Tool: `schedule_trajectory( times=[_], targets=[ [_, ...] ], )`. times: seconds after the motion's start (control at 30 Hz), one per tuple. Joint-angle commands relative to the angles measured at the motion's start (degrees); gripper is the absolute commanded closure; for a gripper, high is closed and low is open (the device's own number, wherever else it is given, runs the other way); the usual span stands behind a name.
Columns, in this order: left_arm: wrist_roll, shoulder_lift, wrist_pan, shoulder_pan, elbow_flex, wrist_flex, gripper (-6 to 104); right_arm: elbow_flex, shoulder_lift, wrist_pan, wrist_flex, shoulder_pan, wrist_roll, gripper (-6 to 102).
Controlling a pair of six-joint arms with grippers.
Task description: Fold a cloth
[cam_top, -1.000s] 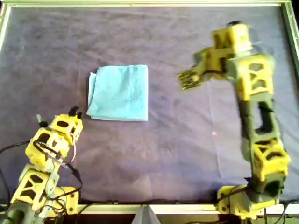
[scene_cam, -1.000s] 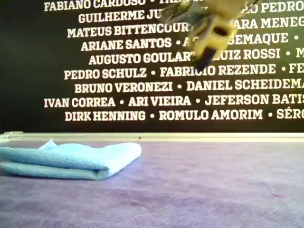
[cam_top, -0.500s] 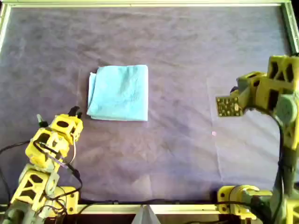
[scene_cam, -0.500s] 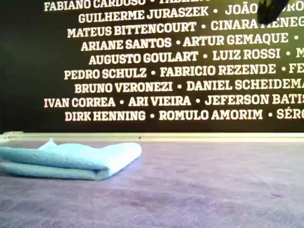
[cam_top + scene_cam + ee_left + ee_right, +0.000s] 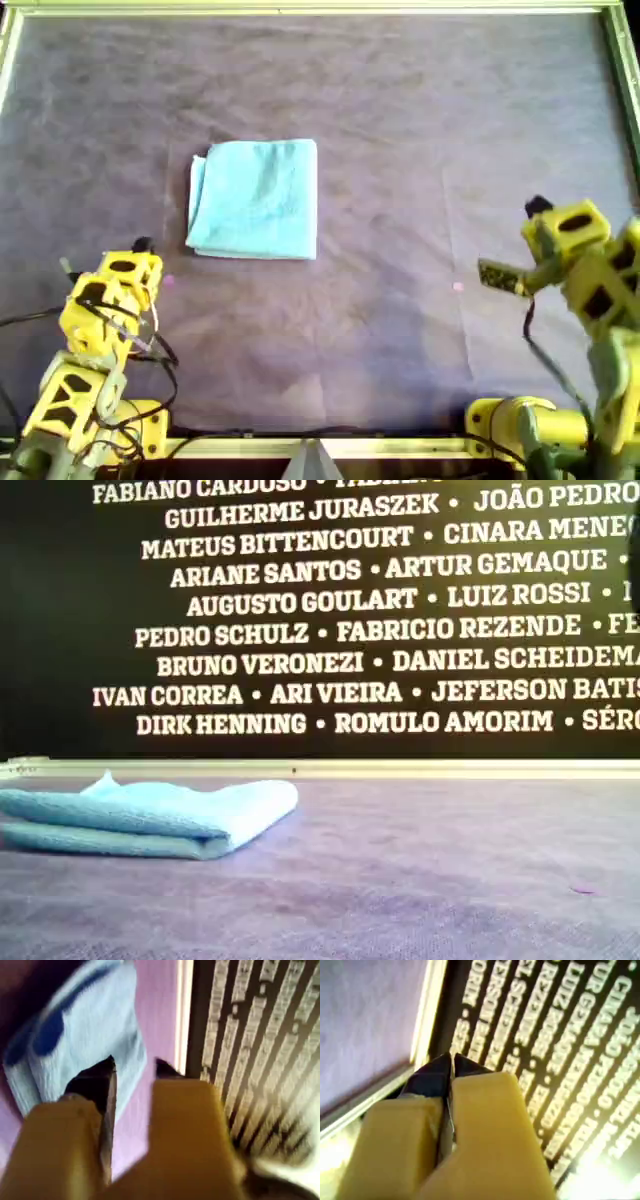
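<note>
A: Left of centre in the overhead view, the light blue ribbed towel cloth [image 5: 256,199] lies folded into a squarish stack on the purple-grey table covering [image 5: 400,120]. Nothing touches it.

B: Exterior view?

A: Same cloth [image 5: 150,818], at that view's left, layers stacked, flat on the covering.

B: Grippers?

A: My first gripper [image 5: 134,1070], yellow with dark tips, jaws apart, empty, cloth [image 5: 85,1030] beyond them. My second gripper [image 5: 452,1062], jaws together on nothing, facing the black wall of white names [image 5: 545,1035].
</note>
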Motion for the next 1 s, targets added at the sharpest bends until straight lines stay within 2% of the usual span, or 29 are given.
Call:
schedule_trajectory(
  times=[0.0,0.07,0.1,0.13,0.37,0.53,0.73,0.8,0.83,0.97],
  targets=[
    [0.4,1.2,-4.7,1.4,-0.8,0.0,91,9.9,16.8,-0.2,-4.4,0.4,-0.18,94],
    [0.4,1.2,-6.9,1.3,-0.8,0.0,95,16.1,24.2,-0.1,-4.7,0.4,0.00,94],
    [-0.3,1.1,-7.3,1.0,-0.8,0.6,96,17.8,25.2,-0.1,-4.7,0.3,0.26,94],
    [-0.4,1.1,-7.6,0.6,-0.8,0.8,97,19.5,24.8,0.0,-4.7,0.3,-0.26,94],
    [0.3,1.1,-7.9,0.5,-0.8,1.0,97,27.9,23.1,0.0,-6.2,0.2,0.35,93],
    [-0.4,1.4,-6.9,0.4,-0.8,1.0,97,37.1,23.1,0.0,-16.7,0.1,0.35,93],
    [0.2,9.5,-6.9,1.3,-0.8,1.8,97,51.5,23.3,0.0,-33.8,-0.3,0.97,94],
    [-0.4,9.8,-6.8,1.3,-0.8,3.7,97,53.5,23.3,0.0,-37.5,-1.2,2.99,94],
    [0.2,9.8,-6.6,1.3,-0.8,5.3,97,53.7,23.3,0.0,-38.8,-1.7,4.57,94],
    [0.4,9.8,-3.5,1.4,-0.8,12.2,97,53.4,23.3,0.0,-39.3,-1.9,13.01,94]
  ],
)
